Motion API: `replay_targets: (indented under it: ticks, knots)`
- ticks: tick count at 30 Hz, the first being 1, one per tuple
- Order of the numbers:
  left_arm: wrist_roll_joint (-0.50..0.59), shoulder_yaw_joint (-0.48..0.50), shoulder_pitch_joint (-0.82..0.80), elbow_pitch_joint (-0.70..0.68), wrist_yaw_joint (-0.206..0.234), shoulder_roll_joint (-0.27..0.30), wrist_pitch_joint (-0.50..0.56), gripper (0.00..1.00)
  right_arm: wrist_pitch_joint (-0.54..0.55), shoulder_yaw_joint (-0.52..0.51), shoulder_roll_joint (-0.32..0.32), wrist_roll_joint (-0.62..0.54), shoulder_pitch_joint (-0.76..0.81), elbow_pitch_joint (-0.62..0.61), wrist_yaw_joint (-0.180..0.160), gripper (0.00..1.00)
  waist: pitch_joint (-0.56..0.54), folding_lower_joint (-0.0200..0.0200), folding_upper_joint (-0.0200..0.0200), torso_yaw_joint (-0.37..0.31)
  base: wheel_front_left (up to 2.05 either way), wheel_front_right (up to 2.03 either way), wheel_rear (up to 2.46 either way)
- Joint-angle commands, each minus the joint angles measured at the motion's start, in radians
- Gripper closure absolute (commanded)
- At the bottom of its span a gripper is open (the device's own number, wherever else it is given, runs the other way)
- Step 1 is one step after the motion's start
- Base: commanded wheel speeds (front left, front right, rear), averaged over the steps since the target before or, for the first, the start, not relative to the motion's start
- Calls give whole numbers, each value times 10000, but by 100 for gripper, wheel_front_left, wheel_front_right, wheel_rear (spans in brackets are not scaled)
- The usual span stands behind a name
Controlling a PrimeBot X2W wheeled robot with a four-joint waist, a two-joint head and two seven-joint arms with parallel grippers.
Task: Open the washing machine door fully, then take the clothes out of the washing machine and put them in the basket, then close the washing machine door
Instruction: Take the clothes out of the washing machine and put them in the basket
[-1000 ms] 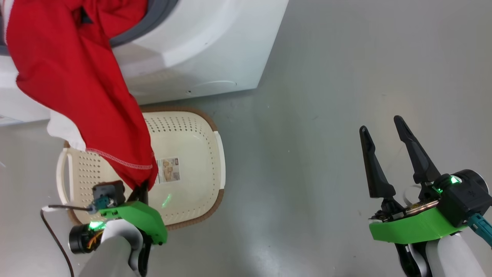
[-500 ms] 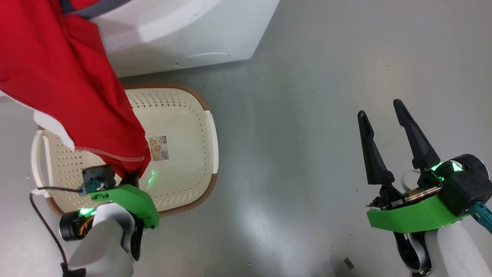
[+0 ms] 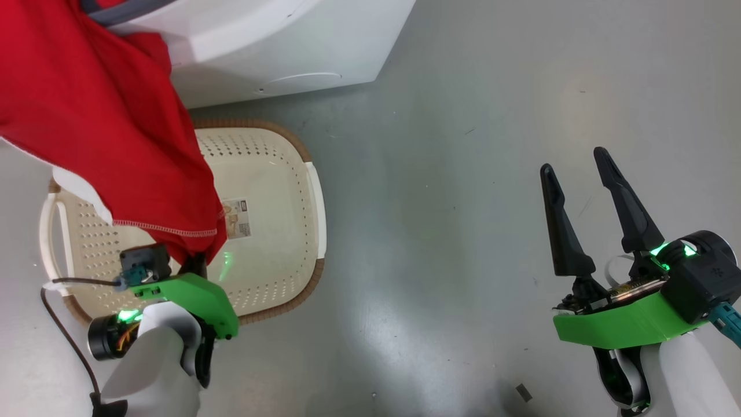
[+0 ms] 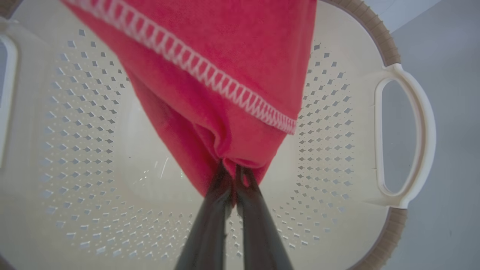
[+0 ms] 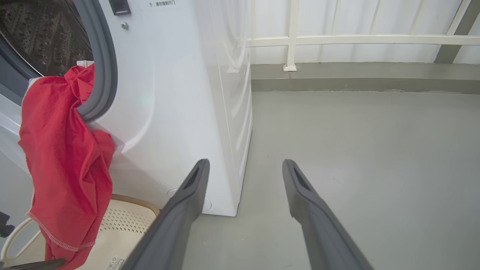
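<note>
1. Your left fingers (image 4: 219, 213) are clamped shut on the red garment's (image 3: 104, 116) hem, above the basket (image 3: 320, 202) at 9 o'clock.
2. Its top drapes from the washing machine (image 3: 278, 46) mouth at 11 o'clock; release the hem now.
3. Your right fingers (image 3: 564, 231) stand wide apart, empty.

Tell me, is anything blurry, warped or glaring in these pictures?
Head view: sharp, with a pale sheen on the floor and a green glow inside the basket. Left wrist view: the left fingers look blurred, the red garment crisper. Right wrist view: right fingers look soft.
</note>
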Motion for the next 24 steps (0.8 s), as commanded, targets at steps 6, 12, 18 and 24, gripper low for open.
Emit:
replay_targets:
  ticks: [6,12,18,24]
  knots:
    - [-49,257,133,-43,-94,210,-119,0,-63,220,-72,23,43,-194,63,0,-27,-1,0,97,0,0,0]
    - [73,344,4,-697,-70,286,-120,0,-63,188,-72,27,49,-201,63,0,14,-1,0,205,0,0,0]
    - [356,624,96,-2065,27,418,-120,0,-63,148,-72,47,53,-152,63,0,7,-1,0,269,0,0,0]
    - [686,1198,604,-3819,182,517,-120,0,-63,81,-72,56,108,-161,63,0,-81,-1,0,311,0,0,0]
